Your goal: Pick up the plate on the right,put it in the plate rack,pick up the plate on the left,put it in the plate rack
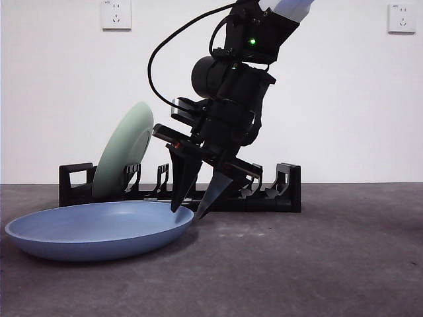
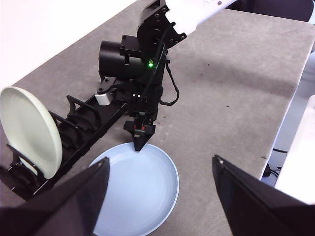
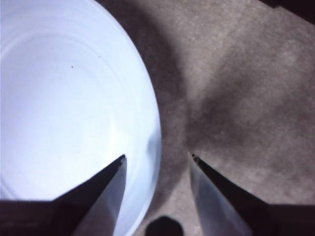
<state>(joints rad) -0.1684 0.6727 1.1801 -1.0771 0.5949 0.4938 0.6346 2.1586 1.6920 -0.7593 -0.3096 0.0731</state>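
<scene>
Blue plate (image 1: 92,228) lies flat, rim between right claw (image 1: 188,210) tips

Looking straight down on a pale blue plate (image 3: 64,113) lying on a grey, speckled table (image 3: 246,88). Straddling the plate's rim with the right gripper (image 3: 157,160), jaws standing apart: one black jaw hanging over the inside of the plate just within the rim, the other hanging over bare table just outside it. Casting a soft dark shadow on the table beside the plate's rim. Showing faint concentric rings on the plate's face.
</scene>
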